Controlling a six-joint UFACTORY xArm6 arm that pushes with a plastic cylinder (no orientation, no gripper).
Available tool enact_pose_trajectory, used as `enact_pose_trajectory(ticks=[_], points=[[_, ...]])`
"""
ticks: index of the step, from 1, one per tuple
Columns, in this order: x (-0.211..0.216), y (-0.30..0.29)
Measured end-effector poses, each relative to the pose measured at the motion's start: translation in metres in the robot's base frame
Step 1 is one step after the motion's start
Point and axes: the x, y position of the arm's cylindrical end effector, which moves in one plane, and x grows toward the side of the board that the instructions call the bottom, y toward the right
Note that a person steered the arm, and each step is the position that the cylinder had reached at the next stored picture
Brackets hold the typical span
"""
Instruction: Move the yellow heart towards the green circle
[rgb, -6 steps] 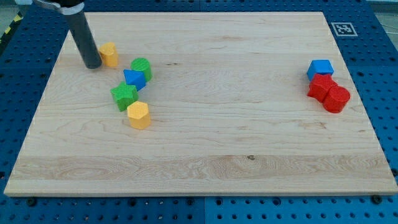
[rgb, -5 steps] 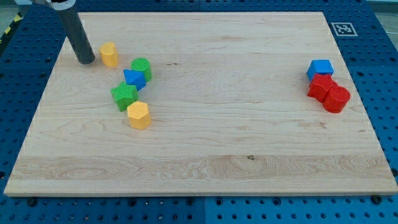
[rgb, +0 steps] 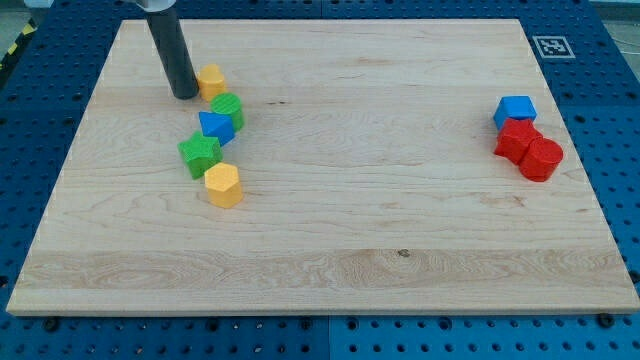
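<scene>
The yellow heart (rgb: 211, 80) lies near the board's top left, just above the green circle (rgb: 228, 108) and almost touching it. My tip (rgb: 185, 95) rests on the board right against the heart's left side. Below the circle sit a blue block (rgb: 215, 127), a green star-shaped block (rgb: 200, 154) and a yellow hexagon (rgb: 223, 185), in a loose column.
At the view's right, a blue block (rgb: 515, 110) and two red blocks (rgb: 518, 136) (rgb: 542, 159) are clustered near the board's edge. A marker tag (rgb: 552, 45) sits at the board's top right corner.
My tip swung to the heart's left, then moved right and pushed the heart rightward and slightly up, close to the green circle. The other blocks have not moved.
</scene>
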Motion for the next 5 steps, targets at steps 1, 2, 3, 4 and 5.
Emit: enact_pose_trajectory(ticks=[1, 2, 3, 4, 5], points=[[-0.008, -0.018], [-0.014, -0.014], [-0.020, -0.008], [-0.032, -0.007], [-0.034, 0.009]])
